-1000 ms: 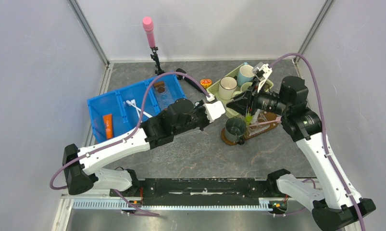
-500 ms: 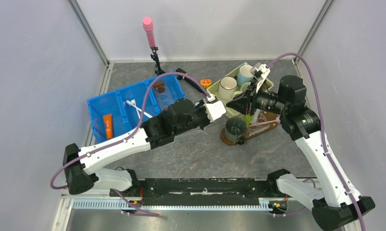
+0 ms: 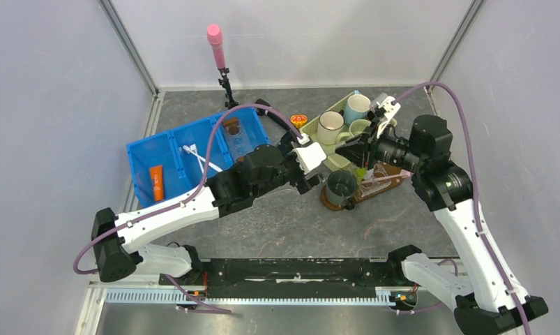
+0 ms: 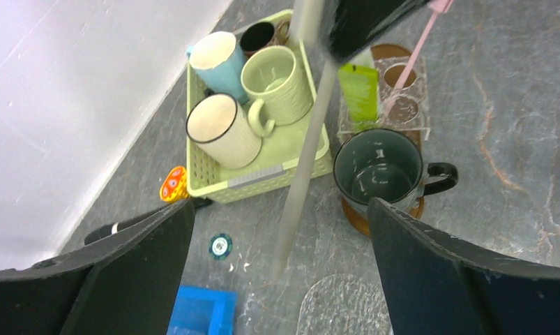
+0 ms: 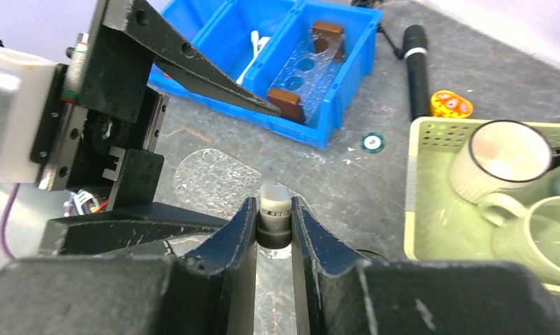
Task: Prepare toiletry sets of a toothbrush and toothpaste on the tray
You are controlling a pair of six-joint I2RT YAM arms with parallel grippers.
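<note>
Grips: one clamped, one wide open

Your right gripper (image 5: 273, 213) is pinched down on the end of a slim white toothbrush (image 4: 303, 167), with both fingers on the handle and only a narrow gap. You have it hanging tilted. Its lower end is over the grey stone-look table (image 4: 514, 139), between the pale green slotted plastic basket (image 4: 263, 180) and the dark grey ceramic mug (image 4: 380, 173). Can't tell if the tip touches down.

Your left gripper (image 4: 280, 206) is spread fully wide and holds nothing. The toothbrush passes between its two fingers, clear of both.

The flat dark-brown wooden tray (image 4: 353, 220) lies just beside the basket, and the grey mug stands on its near end. Behind the mug on the tray is a clear acrylic holder with round holes (image 4: 402, 115). A small green tube (image 4: 359, 91) stands upright at its left end, and a slim pink toothbrush (image 4: 411, 54) leans out of one hole.

The basket holds a cream ceramic mug (image 4: 221, 129), a pale green ceramic mug (image 4: 277, 84) and a light blue ceramic mug (image 4: 217, 59).

The blue compartmented plastic bin (image 3: 141, 164) sits well to the left. A small orange tube (image 3: 156, 183) lies in its left compartment, and a second white toothbrush (image 3: 197, 157) lies in the middle one.
</note>
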